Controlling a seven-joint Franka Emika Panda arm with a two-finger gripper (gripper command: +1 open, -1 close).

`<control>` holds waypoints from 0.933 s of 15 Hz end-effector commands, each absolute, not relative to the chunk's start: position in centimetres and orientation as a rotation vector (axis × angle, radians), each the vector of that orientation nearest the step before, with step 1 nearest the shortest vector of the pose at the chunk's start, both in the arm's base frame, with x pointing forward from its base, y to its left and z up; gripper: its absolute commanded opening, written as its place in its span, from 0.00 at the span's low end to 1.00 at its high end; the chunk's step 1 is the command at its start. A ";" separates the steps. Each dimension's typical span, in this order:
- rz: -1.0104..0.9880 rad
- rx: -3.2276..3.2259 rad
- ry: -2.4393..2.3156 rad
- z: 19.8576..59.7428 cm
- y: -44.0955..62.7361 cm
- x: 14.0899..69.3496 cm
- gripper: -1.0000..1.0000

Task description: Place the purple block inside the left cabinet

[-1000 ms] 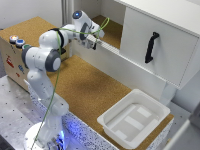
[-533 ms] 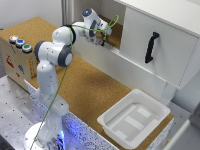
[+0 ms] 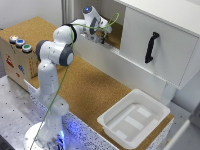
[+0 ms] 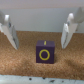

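Exterior view: the arm (image 3: 60, 47) reaches from its base up toward one o'clock, and its gripper (image 3: 102, 36) is inside the open cabinet (image 3: 116, 36), over the cork floor. To the exterior view's right is the closed door (image 3: 160, 47) with a black handle (image 3: 151, 47); a white tray (image 3: 131, 119) sits on the table near five o'clock. From here the block cannot be made out, nor whether the jaws are spread.

Wrist view: the block (image 4: 44, 53) sits square on the cork floor, a yellow ring on its near face. The gripper (image 4: 39, 35) is released: both fingers (image 4: 8, 31) stand well apart, clear of the cube, which lies at six o'clock from the gap between them. It has no long axis. The placing looks done; I judge the next move is a straight withdrawal.

Only this view shows the block free.
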State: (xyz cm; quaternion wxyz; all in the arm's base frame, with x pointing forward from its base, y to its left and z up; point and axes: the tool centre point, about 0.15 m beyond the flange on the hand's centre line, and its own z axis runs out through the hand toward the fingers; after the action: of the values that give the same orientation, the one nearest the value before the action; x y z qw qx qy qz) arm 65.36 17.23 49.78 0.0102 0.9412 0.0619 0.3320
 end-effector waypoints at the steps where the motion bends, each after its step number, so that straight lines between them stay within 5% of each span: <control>1: 1.026 2.814 0.068 51.3 17.9 60.4 1.00; 14: 0.947 3.035 0.326 49.9 12.2 45.0 1.00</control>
State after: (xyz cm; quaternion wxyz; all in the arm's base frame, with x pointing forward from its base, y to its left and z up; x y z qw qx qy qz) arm 51.93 16.56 52.06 0.0599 0.9627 0.0293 0.2623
